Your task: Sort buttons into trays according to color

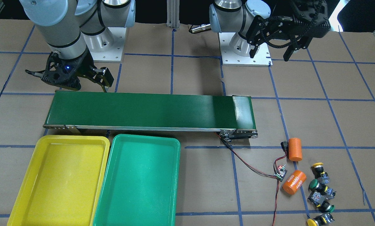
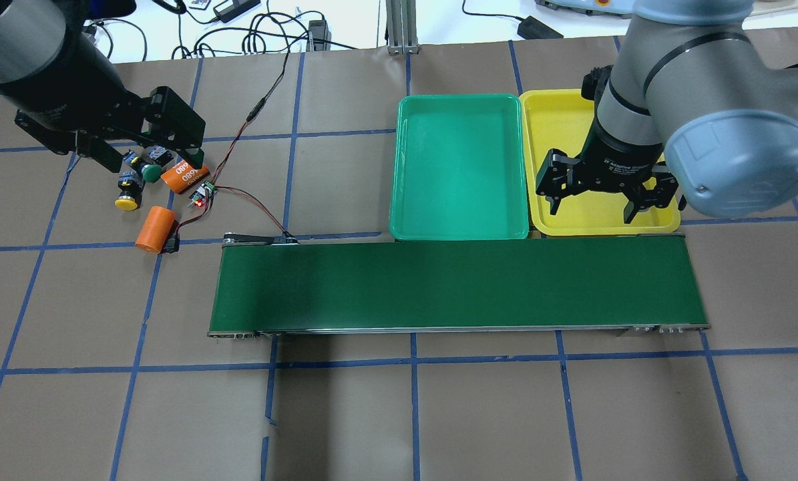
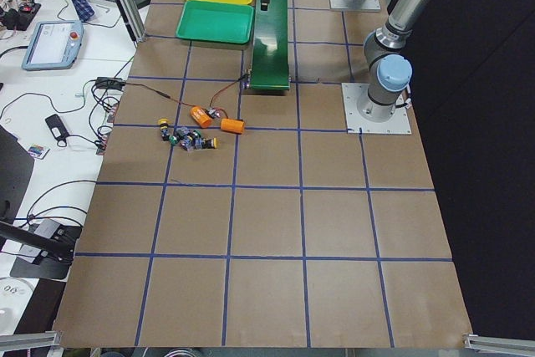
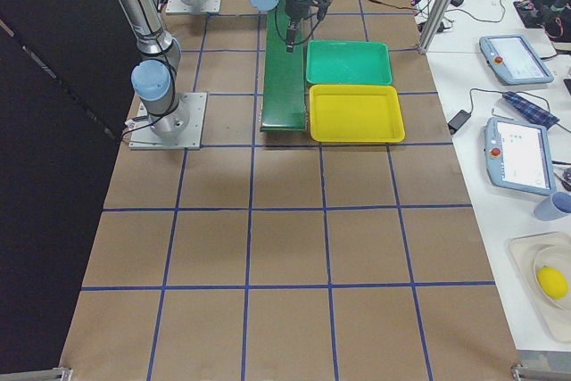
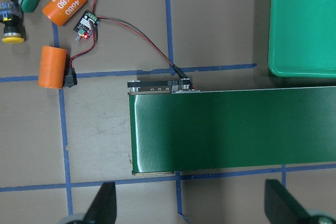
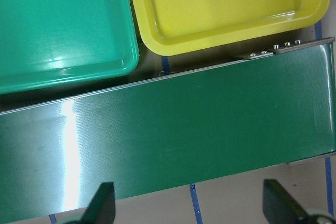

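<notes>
Several buttons lie in a loose cluster on the brown table, among them a yellow-capped one (image 1: 318, 167) and a green-capped one (image 1: 314, 185). The overhead view shows the yellow-capped button (image 2: 126, 202) and the green-capped button (image 2: 150, 174) too. My left gripper (image 2: 148, 157) hangs open high above the belt's end, holding nothing. The yellow tray (image 1: 58, 182) and the teal-green tray (image 1: 140, 182) sit side by side, both empty. My right gripper (image 2: 592, 208) is open over the green belt. Both wrist views show spread fingertips (image 5: 107, 203) (image 6: 102, 203).
A long dark green conveyor belt (image 2: 459, 284) runs across the middle, between the trays and the robot. Two orange cylinders (image 1: 294, 149) (image 1: 294, 182) and a small circuit board (image 1: 281, 172) with red and black wires lie beside the buttons. Cables and tablets lie beyond the table's edge.
</notes>
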{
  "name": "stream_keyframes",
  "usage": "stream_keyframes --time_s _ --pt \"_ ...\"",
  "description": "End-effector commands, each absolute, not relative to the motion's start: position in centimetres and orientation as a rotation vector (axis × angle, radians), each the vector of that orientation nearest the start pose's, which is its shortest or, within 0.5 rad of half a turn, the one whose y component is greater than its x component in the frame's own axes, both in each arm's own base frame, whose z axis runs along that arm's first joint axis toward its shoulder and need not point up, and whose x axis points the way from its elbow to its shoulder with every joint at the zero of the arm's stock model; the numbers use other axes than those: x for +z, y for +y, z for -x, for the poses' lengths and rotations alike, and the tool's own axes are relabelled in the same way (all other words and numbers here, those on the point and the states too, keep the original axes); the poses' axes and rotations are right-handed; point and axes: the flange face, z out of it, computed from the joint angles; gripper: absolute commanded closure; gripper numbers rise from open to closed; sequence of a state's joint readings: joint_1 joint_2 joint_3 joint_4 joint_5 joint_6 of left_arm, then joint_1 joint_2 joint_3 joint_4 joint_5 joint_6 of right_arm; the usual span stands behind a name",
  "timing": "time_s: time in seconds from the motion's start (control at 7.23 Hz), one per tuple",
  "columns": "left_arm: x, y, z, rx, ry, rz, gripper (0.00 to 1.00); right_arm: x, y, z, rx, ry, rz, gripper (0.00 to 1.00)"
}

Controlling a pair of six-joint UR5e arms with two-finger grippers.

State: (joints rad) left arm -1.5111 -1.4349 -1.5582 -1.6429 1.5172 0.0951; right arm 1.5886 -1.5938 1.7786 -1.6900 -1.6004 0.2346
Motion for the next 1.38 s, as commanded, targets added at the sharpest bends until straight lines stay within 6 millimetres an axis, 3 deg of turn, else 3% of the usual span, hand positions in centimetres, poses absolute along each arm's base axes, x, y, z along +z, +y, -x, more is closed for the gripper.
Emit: stream_keyframes --time_s 0.0,0.14,0.41,0.69,1.24 --pt "55.0 -44.5 11.2 -0.129 3.186 -0.059 0.0 43.0 -46.0 -13.9 0.013 3.148 -0.346 0.0" --pt "55.0 -44.5 11.2 -0.129 3.186 -0.059 0.0 44.4 -45.7 -13.8 -0.031 3.146 -0.352 0.0" --pt "55.1 -44.6 11.2 -0.136 3.185 -0.06 0.0 44.1 -45.2 -13.8 -0.005 3.144 -0.424 0.0" --pt "55.3 -44.7 11.0 -0.138 3.184 -0.052 0.0 46.3 -44.2 -14.1 -0.079 3.107 -0.415 0.0" --pt "55.1 -44.4 9.6 -0.074 3.176 -0.004 0.0 46.9 -44.0 -14.2 -0.123 3.098 -0.413 0.0"
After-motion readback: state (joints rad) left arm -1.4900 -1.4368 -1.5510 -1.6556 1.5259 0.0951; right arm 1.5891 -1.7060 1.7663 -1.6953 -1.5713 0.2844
